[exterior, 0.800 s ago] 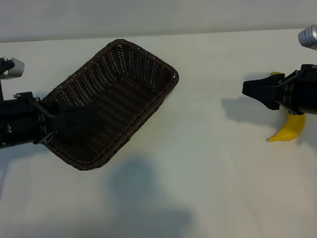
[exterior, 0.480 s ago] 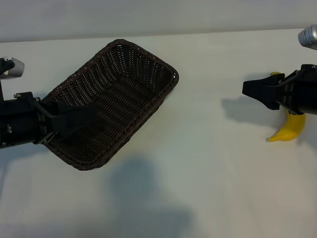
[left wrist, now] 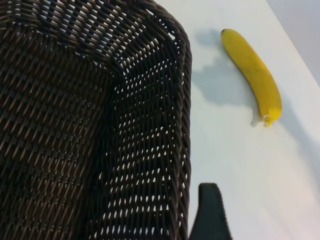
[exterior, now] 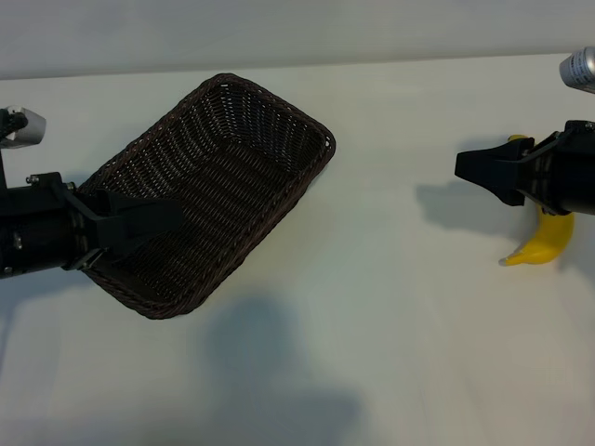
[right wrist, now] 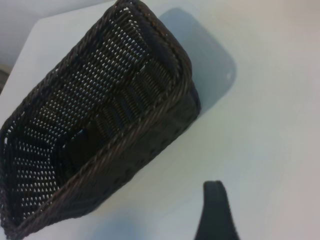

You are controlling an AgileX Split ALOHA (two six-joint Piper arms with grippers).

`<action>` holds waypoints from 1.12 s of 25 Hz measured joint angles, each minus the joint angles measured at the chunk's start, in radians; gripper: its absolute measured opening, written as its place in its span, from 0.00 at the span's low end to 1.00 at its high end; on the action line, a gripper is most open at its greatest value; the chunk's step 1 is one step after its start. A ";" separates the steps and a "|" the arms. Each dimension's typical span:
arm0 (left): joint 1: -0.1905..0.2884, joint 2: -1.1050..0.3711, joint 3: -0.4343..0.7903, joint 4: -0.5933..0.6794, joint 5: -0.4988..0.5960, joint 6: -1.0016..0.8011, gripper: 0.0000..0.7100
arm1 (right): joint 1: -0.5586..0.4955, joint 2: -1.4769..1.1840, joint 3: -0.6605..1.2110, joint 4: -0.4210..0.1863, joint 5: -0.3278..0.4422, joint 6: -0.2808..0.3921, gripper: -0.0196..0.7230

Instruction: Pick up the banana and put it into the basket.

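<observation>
The dark brown wicker basket [exterior: 232,177] lies slantwise at the left middle of the white table, with nothing in it. My left gripper [exterior: 163,221] hangs open over the basket's near-left end; one of its fingers [left wrist: 210,212] shows just outside the basket's rim [left wrist: 186,125]. The yellow banana [exterior: 547,240] lies at the far right, partly hidden under my right arm, and shows whole in the left wrist view [left wrist: 254,75]. My right gripper [exterior: 462,167] is open and empty, above the table, pointing toward the basket [right wrist: 100,125]; one finger [right wrist: 215,210] shows.
A silver metal part [exterior: 578,67] sticks in at the top right and a similar one [exterior: 20,125] stands at the left edge. Bare white table [exterior: 390,279] stretches between basket and banana. A broad shadow [exterior: 270,372] lies on the front of the table.
</observation>
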 joint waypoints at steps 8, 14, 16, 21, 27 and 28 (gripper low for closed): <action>0.000 0.000 0.000 0.000 -0.009 0.000 0.79 | 0.000 0.000 0.000 0.000 0.000 0.000 0.72; 0.000 0.000 0.000 0.000 -0.012 0.000 0.79 | 0.000 0.000 0.000 0.000 0.001 0.000 0.72; 0.000 0.000 0.000 0.000 -0.012 0.000 0.79 | 0.000 0.000 0.000 0.000 0.001 0.000 0.72; 0.000 0.000 0.000 0.000 -0.014 0.000 0.79 | 0.000 0.000 0.000 0.000 0.001 0.000 0.72; 0.000 0.000 0.000 0.000 -0.013 -0.003 0.79 | 0.000 0.000 0.000 0.000 0.001 0.000 0.72; 0.000 0.000 0.000 0.000 -0.009 -0.003 0.79 | 0.000 0.000 0.000 0.000 0.001 0.000 0.72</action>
